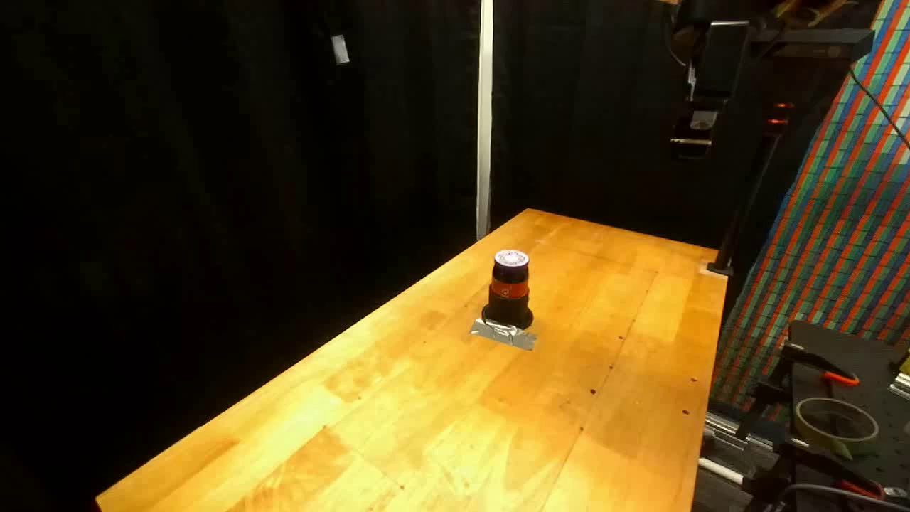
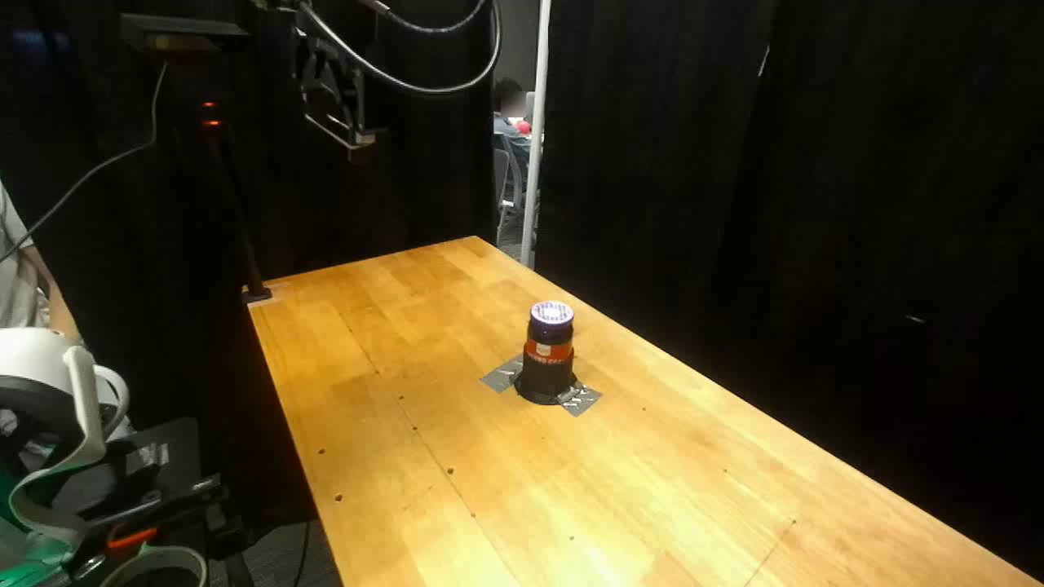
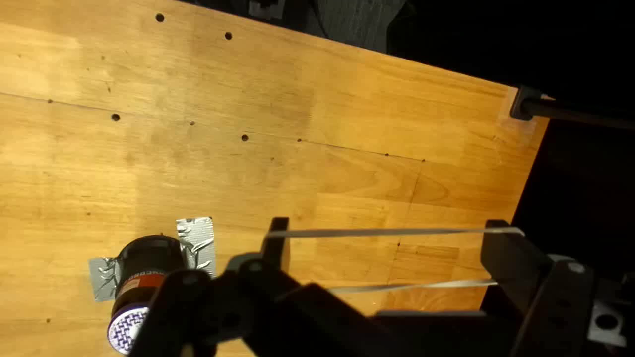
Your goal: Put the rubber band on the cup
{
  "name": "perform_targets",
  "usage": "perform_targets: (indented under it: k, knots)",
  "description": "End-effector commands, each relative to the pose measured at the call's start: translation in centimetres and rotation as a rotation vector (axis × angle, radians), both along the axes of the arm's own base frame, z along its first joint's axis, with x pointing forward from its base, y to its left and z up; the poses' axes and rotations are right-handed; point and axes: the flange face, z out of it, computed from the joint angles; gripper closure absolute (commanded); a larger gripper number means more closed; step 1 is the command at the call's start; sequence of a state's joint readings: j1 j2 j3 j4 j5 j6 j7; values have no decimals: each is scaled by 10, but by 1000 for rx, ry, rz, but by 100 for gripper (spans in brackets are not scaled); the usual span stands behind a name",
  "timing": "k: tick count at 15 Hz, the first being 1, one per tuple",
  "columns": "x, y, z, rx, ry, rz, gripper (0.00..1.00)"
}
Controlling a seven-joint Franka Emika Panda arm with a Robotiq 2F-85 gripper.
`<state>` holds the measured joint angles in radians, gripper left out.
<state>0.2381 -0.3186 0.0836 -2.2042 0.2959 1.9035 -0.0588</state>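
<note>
The cup [image 1: 510,302] is a dark cylinder with an orange-red band and a white patterned top. It stands upright on the wooden table in both exterior views [image 2: 548,373]. In the wrist view the cup [image 3: 151,258] is at the lower left, partly hidden by the gripper. My gripper [image 3: 388,244] is open. A pale rubber band [image 3: 367,232] is stretched around the outsides of both fingers, with two strands spanning the gap. In both exterior views the gripper [image 1: 691,146] [image 2: 334,126] hangs high above the table's far end, well apart from the cup.
Silver tape [image 1: 515,337] [image 2: 581,400] fixes the cup's base to the wooden table [image 1: 455,427]. A dark post [image 1: 746,192] [image 2: 232,212] stands at a far table corner. Black curtains [image 1: 213,178] surround the table. A side cart [image 1: 846,355] with a tape roll [image 1: 800,419] stands beside it.
</note>
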Motion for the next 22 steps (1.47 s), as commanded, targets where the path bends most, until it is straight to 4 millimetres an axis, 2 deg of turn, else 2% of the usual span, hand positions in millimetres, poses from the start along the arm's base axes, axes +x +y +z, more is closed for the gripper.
perform_targets:
  k: [1,7,9,11,13,16,20,22]
  knots:
    - [1,0,2,1,-3,0,0]
    - [1,1,7,3,-12,0,0]
    - [33,10,-1,-58,-32,-12,0]
    - [76,7,-18,-132,-60,-40,0]
    - [108,3,-36,-199,-64,-63,0]
    - [160,-5,-83,-265,-32,-92,0]
    - [226,-20,-151,-253,-23,-108,0]
    - [248,-27,-178,-227,-43,-130,0]
